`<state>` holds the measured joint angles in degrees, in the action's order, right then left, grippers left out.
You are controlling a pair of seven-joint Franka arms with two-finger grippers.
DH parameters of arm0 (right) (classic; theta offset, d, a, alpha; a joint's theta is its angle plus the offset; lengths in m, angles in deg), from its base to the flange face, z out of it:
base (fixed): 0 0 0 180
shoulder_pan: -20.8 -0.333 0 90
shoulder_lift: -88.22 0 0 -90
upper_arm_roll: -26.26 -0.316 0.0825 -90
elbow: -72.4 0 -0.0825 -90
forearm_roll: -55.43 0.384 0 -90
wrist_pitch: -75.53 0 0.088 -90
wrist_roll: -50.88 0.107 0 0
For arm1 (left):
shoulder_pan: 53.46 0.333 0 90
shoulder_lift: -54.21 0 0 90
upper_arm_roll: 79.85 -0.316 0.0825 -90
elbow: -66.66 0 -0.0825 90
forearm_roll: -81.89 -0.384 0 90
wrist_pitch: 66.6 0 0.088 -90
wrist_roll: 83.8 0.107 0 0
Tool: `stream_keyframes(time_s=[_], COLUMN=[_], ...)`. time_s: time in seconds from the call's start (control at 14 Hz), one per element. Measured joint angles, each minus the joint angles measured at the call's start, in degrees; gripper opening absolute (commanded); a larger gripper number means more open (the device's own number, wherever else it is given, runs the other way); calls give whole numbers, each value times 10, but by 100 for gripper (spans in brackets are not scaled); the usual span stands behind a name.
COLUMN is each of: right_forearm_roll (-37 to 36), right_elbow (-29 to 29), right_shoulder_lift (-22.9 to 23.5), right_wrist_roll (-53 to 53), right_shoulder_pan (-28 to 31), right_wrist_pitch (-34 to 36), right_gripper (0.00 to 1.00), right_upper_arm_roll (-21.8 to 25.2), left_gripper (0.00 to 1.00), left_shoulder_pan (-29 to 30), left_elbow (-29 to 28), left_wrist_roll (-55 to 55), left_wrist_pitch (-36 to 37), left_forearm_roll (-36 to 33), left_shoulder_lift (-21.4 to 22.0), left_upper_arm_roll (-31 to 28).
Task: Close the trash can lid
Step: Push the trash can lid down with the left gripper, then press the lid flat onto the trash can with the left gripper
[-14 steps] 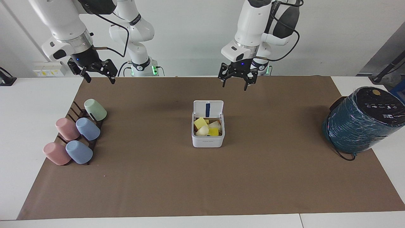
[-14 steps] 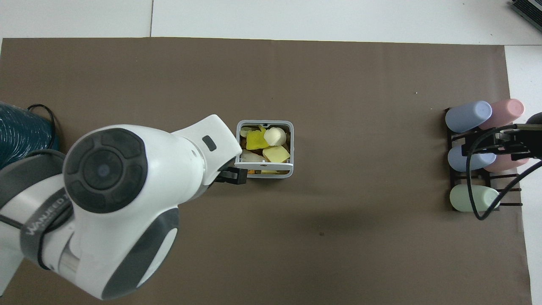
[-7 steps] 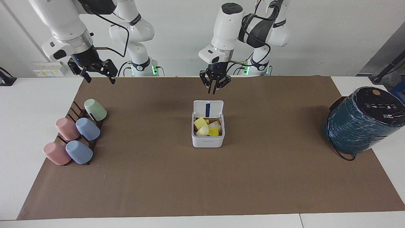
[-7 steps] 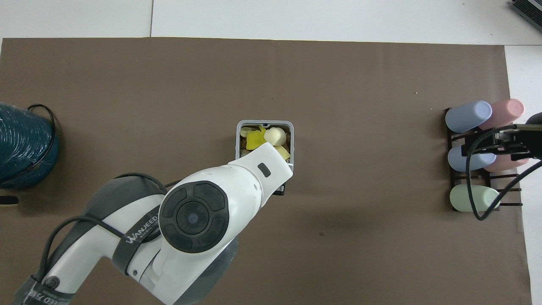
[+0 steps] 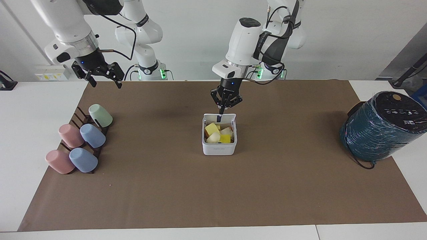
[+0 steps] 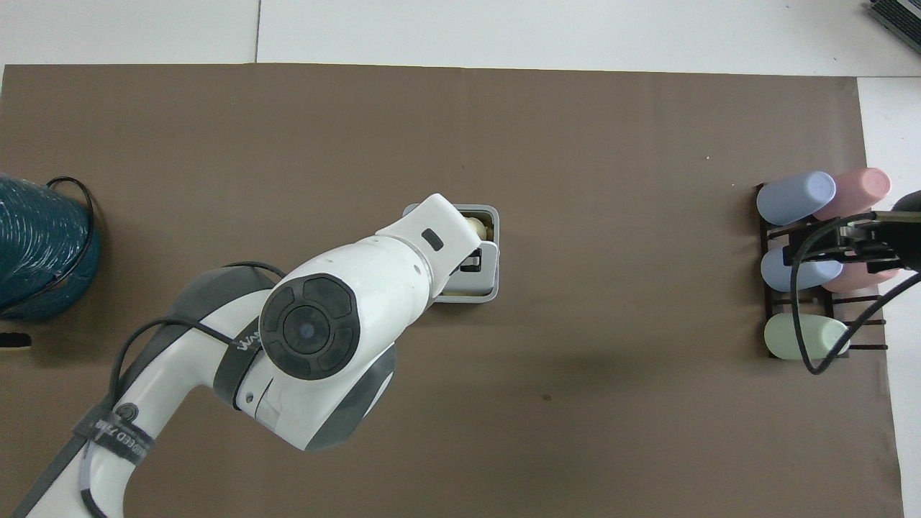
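Note:
The small white trash can (image 5: pixel 219 148) stands mid-table on the brown mat, with yellow and white scraps inside. Its hinged lid (image 5: pixel 229 117) is on the side nearer the robots and leans forward over the opening, its dark blue strip showing. My left gripper (image 5: pixel 221 109) is shut, with its tips against the lid's top edge. In the overhead view the left arm covers most of the can (image 6: pixel 491 291); the lid (image 6: pixel 490 265) and the gripper (image 6: pixel 470 262) show past it. My right gripper (image 5: pixel 101 78) is open and waits in the air near the cup rack.
A dark rack holds several pastel cups (image 5: pixel 80 140) toward the right arm's end. A large teal wrapped cylinder (image 5: pixel 380 128) with a black top and a cable stands toward the left arm's end. The brown mat (image 5: pixel 213 193) covers the table.
My left gripper swung over behind the can, shut, and came down onto the lid. The lid tipped from upright to leaning over the opening. The right arm has not moved.

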<state>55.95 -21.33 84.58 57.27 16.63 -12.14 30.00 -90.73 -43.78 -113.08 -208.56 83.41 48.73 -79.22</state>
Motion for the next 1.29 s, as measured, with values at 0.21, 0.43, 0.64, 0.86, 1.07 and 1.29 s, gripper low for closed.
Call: stream_keyframes(time_s=[0.21,0.43,0.64,0.86,1.07,1.29], right_forearm_roll=[0,0,0,0,0,0], right_elbow=[0,0,-5,-8,-9,-9], right_shoulder_lift=[-1,-3,-4,-5,-6,-6], right_wrist_roll=[0,0,0,0,0,0], right_shoulder_pan=[1,1,2,2,2,1], right_wrist_pitch=[0,-2,-2,-2,-2,-2], right_gripper=[100,100,100,100,100,100], right_upper_arm_roll=[1,1,3,3,3,3], left_gripper=[0,0,0,2,3,3], left_shoulder_pan=[25,40,39,37,35,23], left_elbow=[0,0,4,16,16,18], left_wrist_roll=[14,23,23,24,24,24], left_wrist_pitch=[-50,-84,-123,-144,-144,-144], left_forearm_roll=[0,0,0,-1,-1,-2], left_shoulder_lift=[-31,-53,-100,-121,-121,-121], left_upper_arm_roll=[0,-1,3,3,4,3])
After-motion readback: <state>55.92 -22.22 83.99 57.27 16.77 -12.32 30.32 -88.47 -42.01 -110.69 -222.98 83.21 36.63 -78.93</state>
